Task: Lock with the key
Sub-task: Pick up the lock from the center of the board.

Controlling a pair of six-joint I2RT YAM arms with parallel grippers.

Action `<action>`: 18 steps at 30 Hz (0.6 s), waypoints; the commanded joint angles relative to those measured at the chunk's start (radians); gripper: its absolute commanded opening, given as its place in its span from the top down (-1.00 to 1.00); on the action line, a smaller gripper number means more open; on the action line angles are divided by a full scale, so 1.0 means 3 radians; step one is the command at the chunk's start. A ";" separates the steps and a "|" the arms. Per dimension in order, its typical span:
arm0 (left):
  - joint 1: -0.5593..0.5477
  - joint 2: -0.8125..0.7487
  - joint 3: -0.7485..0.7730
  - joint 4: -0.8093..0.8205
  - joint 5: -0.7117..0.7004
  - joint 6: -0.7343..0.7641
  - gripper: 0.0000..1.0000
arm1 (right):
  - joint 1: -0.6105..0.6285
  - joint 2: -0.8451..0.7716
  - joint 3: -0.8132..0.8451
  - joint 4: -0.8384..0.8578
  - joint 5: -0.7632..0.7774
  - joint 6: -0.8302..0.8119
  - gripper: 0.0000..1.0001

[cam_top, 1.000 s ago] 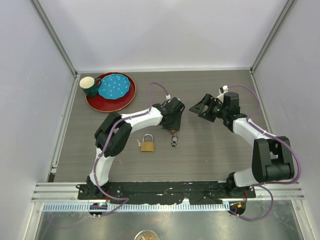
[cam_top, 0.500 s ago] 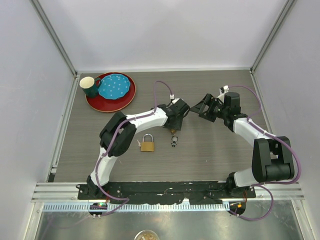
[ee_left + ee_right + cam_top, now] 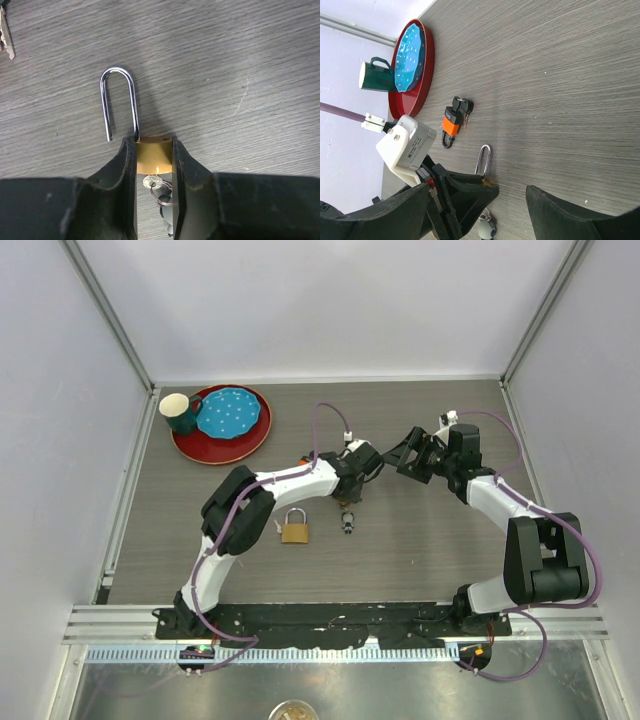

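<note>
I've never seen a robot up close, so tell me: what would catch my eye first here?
First, the brass padlock in the middle of the table, its silver shackle open. Its body is clasped between the fingers of the left hand, with a silver key at its base. The right hand hovers open just beside it. Far left at the back, a round red tray carries a blue speckled plate and a dark green mug.

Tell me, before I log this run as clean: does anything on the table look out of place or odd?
Only the padlock held by the left gripper: its shackle stands open, one leg free of the brass body, with a key at its bottom end. Nothing looks spilled or damaged.
</note>
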 commanded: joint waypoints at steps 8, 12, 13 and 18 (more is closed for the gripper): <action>-0.0009 -0.0486 -0.0368 0.0099 -0.0084 0.0306 1.00 | -0.0015 -0.0161 0.0068 0.0097 -0.0118 0.0045 -0.68; -0.0009 -0.0788 -0.0384 0.0135 -0.0028 0.0450 1.00 | -0.0015 -0.0222 0.0134 0.0046 -0.0190 0.0035 -0.68; -0.0009 -0.0839 -0.0389 0.0140 -0.0007 0.0496 1.00 | -0.0015 -0.0257 0.0155 0.0046 -0.0220 0.0030 -0.68; 0.0017 -0.1268 -0.0435 0.0109 0.0131 0.0690 1.00 | -0.0015 -0.0370 0.0221 0.0066 -0.0379 0.0025 -0.67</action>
